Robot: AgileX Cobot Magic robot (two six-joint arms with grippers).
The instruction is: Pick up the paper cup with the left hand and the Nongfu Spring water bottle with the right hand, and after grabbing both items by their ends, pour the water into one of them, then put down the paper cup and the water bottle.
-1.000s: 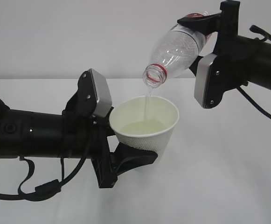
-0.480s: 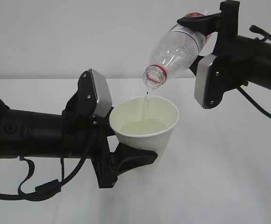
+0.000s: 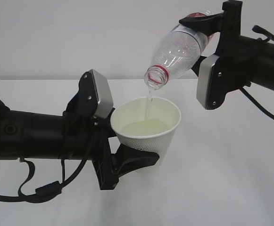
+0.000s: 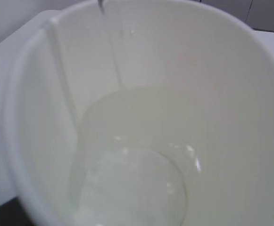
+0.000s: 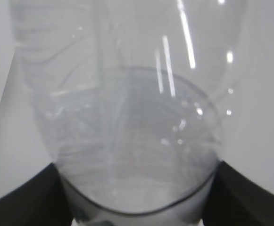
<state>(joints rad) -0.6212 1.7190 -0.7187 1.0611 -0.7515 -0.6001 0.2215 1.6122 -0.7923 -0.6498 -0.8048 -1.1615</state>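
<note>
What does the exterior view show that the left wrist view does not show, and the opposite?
Only the exterior view shows the clear ribbed plastic bottle with a red neck ring, tilted mouth-down above the cup in the right tool, the left tool clamped on the cup's lower part, and the cup's dimpled outer wall.

Only the left wrist view shows the cup's round bottom through the liquid, and the seam running down its inner wall.

Both show the small white tapered paper cup, the clear water pooled inside, and a thin stream falling in.
</note>
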